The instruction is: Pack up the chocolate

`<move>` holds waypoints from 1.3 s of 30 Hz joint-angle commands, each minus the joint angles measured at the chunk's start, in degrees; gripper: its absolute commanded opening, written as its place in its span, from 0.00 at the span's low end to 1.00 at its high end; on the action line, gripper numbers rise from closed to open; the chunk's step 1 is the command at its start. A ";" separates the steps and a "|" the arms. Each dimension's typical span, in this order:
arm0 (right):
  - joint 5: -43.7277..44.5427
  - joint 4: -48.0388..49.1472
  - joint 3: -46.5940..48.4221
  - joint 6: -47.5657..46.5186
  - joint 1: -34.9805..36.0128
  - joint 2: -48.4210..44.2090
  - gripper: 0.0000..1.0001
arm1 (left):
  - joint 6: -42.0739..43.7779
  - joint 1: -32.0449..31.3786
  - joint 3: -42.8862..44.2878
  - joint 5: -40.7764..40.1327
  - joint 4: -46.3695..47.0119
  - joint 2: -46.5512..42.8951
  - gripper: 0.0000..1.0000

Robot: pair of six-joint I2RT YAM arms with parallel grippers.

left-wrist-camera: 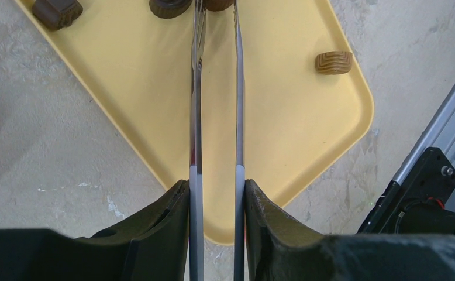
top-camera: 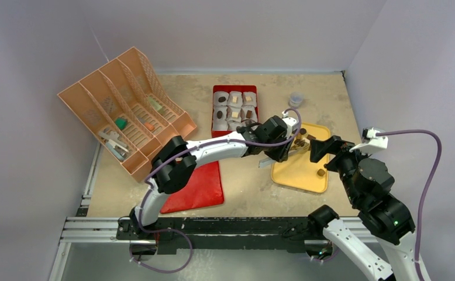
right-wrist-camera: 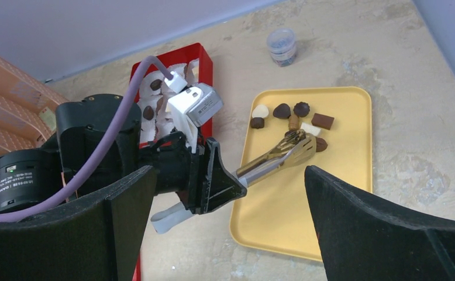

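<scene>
Left gripper [left-wrist-camera: 216, 231]: it was seen clamped on the handles of a pair of metal tongs [right-wrist-camera: 275, 157], with the blades squeezed partway together.
Right gripper [top-camera: 328, 147]: it was spread wide with nothing held, and was parked just beside the tray's right side.
Chocolate [right-wrist-camera: 295, 120]: a cluster of dark, tan and white pieces was found at the far end of the yellow tray [right-wrist-camera: 342, 187]. One tan ridged piece [left-wrist-camera: 333, 62] lay apart from it, and more pieces sat in paper cups [right-wrist-camera: 155, 102] inside the red box [top-camera: 216, 91].
Step in hand: this was judged to be the pinching of one piece from the cluster with the tongs.
How it should be done: the blades should be set astride a single piece, since its neighbours lay close. The tips should be lowered almost to the tray floor and closed gently – a rounded piece could be squirted out by a hard squeeze. The piece should be lifted straight up before it is carried to an unfilled cup.
Tong tips: these were cut off at the top of the left wrist view. A brown piece showed between the blades there, but whether it was gripped could not be told.
Box contents: the nearer cups were partly masked by the left arm – which ones remained unfilled could not be made out.
</scene>
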 commanded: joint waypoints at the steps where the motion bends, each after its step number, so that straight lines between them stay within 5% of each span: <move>1: 1.35 0.69 1.33 0.04 0.00 -0.29 0.99 | 1.83 -0.31 3.10 0.37 2.84 0.50 0.34; 39: 2.38 1.47 0.91 -0.84 0.00 -0.04 0.99 | 5.95 -1.03 10.90 -1.20 2.95 8.45 0.38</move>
